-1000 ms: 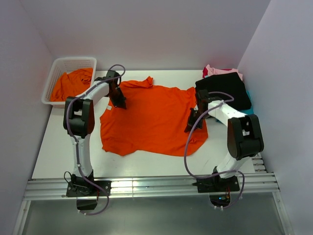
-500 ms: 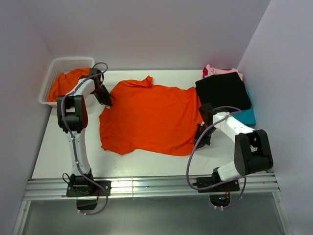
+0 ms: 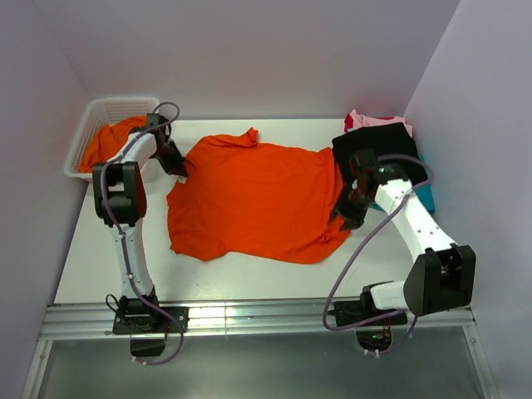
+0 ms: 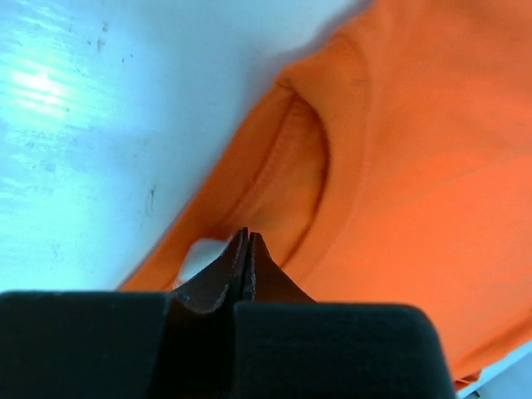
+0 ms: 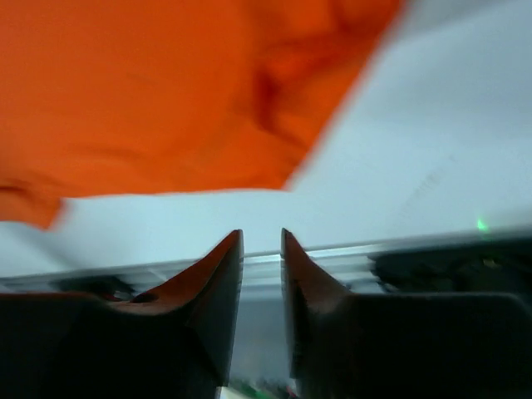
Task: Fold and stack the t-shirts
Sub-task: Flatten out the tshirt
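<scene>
The orange shirt (image 3: 258, 199) lies flat on the tabletop (image 3: 108, 249), its long side running from arm to arm. My left fingers (image 4: 229, 270) are pressed together at its collar; I can't tell if cloth is pinched. My right fingers (image 5: 218, 278) stand slightly apart and empty. The shirt's corner is just beyond them, leftward, so that arm is nearer.

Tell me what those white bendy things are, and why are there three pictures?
They are two robot arms: the left arm and right arm. One camera looks down from above; one sits on each wrist, showing that arm's fingers. On the table lies an orange t-shirt, spread flat. A basket holds another orange one, and black, pink and teal shirts are piled at the right. The left fingers are pressed shut at the shirt's collar; the right fingers are slightly apart, holding nothing.
</scene>
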